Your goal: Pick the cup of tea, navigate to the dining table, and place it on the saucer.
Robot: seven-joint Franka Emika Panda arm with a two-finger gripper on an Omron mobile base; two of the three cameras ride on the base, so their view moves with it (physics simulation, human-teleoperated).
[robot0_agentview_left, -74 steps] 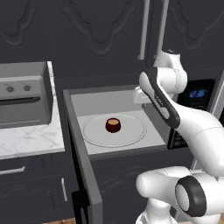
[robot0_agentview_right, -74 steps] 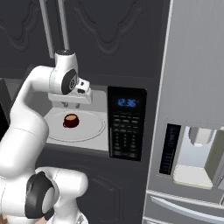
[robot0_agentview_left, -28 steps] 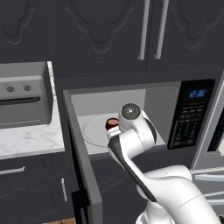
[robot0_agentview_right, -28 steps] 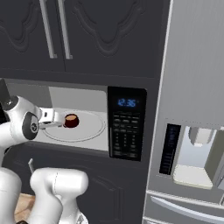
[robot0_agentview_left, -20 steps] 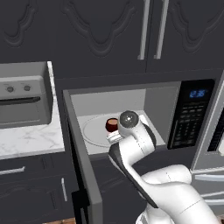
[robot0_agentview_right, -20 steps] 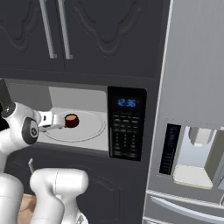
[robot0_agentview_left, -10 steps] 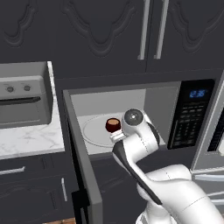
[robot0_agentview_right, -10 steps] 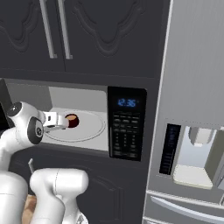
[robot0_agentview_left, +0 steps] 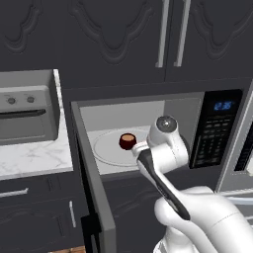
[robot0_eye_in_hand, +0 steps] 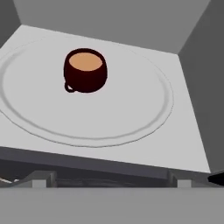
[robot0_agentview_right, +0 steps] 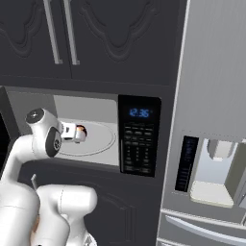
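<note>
Cup of tea (robot0_eye_in_hand: pixel 85 70) upright on the turntable plate (robot0_eye_in_hand: pixel 131 118) inside the open microwave (robot0_agentview_left: pixel 217 128) — gripper (robot0_agentview_right: pixel 77 133) just beside it, jaws apart, holding nothing.

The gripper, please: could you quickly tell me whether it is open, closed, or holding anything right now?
Gripper: open, holding nothing; the cup of tea sits untouched on the turntable plate.

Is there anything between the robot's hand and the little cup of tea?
Nothing stands between them. In the hand view, bare pale turntable plate stretches from the microwave's front edge to the cup of tea.
</note>
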